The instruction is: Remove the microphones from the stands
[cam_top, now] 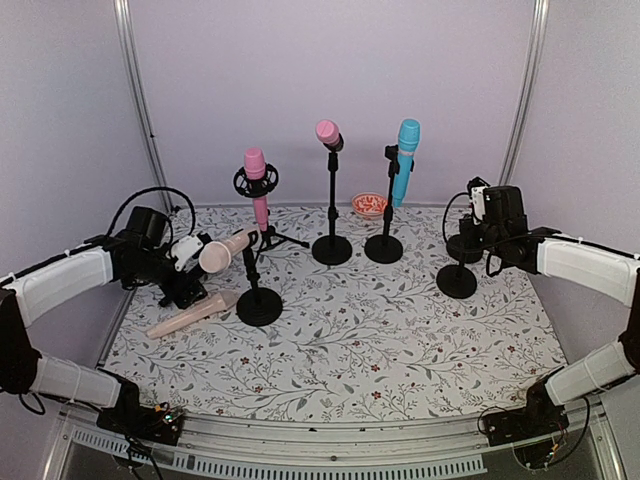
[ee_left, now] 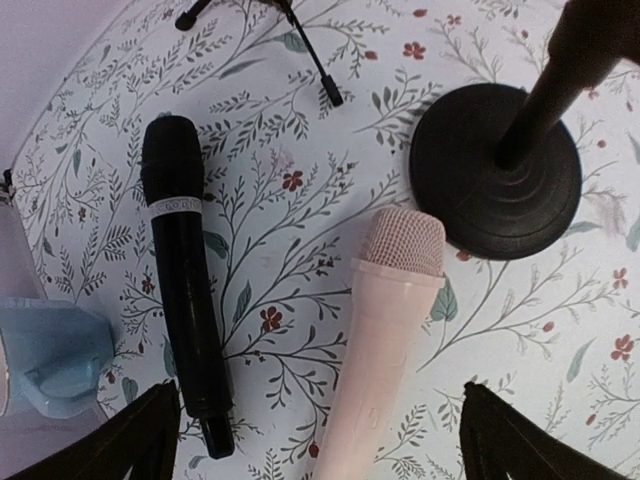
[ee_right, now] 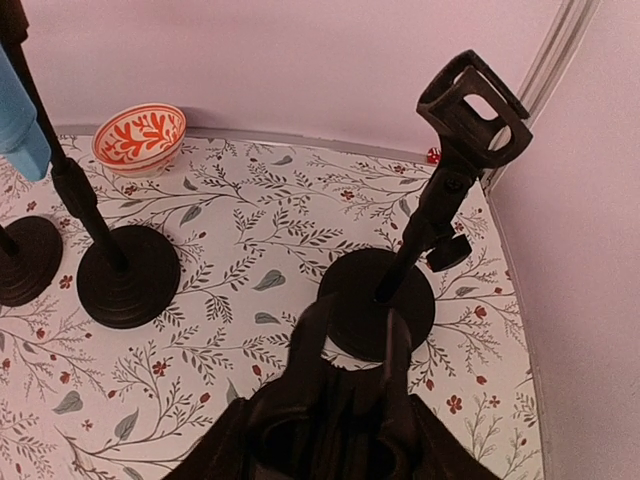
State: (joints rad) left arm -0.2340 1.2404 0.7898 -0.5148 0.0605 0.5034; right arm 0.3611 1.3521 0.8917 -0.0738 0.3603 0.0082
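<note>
Peach microphone [ee_left: 385, 330]: lies flat on the floral table cover [ee_left: 300, 120], out of any clip, with its grille end just beside the round stand base [ee_left: 495, 170].
Left gripper [ee_left: 318, 405]: released, with fingers [ee_left: 130, 450] spread wide to either side of the peach handle.
Black microphone [ee_left: 185, 290]: lies on the cover beside the peach one, roughly parallel and not touching it.
Near stand [cam_top: 252, 280]: upright, with a second pale microphone [cam_top: 222, 250] tilted in its clip.
Right gripper [ee_right: 350, 335]: close to an empty stand [ee_right: 430, 220] with an open-topped clip [ee_right: 475, 100] — cannot tell whether the jaws are clenched or slack.
Rear row: pink microphone [cam_top: 255, 175] in a tripod mount, pink-headed microphone [cam_top: 328, 133] and blue microphone [cam_top: 405, 160] on round-based stands — all upright.
Orange patterned bowl [ee_right: 140, 135]: by the back wall.
</note>
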